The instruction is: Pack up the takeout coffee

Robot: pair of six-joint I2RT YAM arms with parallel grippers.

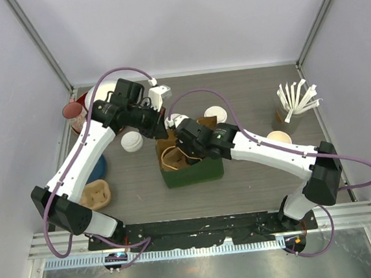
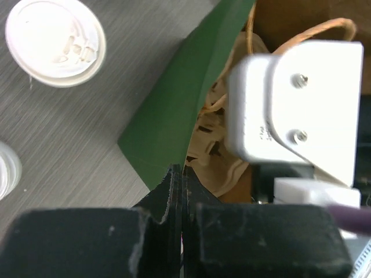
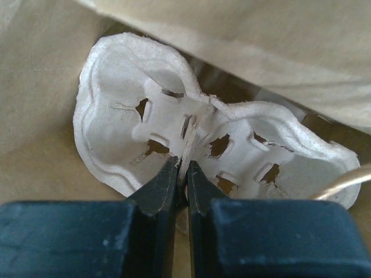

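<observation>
A green paper bag [image 1: 204, 171] with a brown inside stands open mid-table. My left gripper [image 1: 161, 132] is shut on the bag's left rim; in the left wrist view its jaws [image 2: 181, 172] pinch the green wall [image 2: 174, 104]. My right gripper [image 1: 183, 147] reaches down inside the bag and is shut on the middle ridge of a pale pulp cup carrier [image 3: 124, 130], its jaws [image 3: 184, 169] closed on the ridge. One white-lidded cup [image 1: 132, 142] stands left of the bag and also shows in the left wrist view [image 2: 55, 40]. Another [image 1: 215, 113] stands behind the bag.
A lidless cup [image 1: 278, 137] and a holder of white stirrers [image 1: 294, 103] stand at right. At far left are a pink cup [image 1: 74, 113], a white dish [image 1: 99, 98] and a blue item [image 1: 98, 167]. A second pulp carrier [image 1: 97, 195] lies front left.
</observation>
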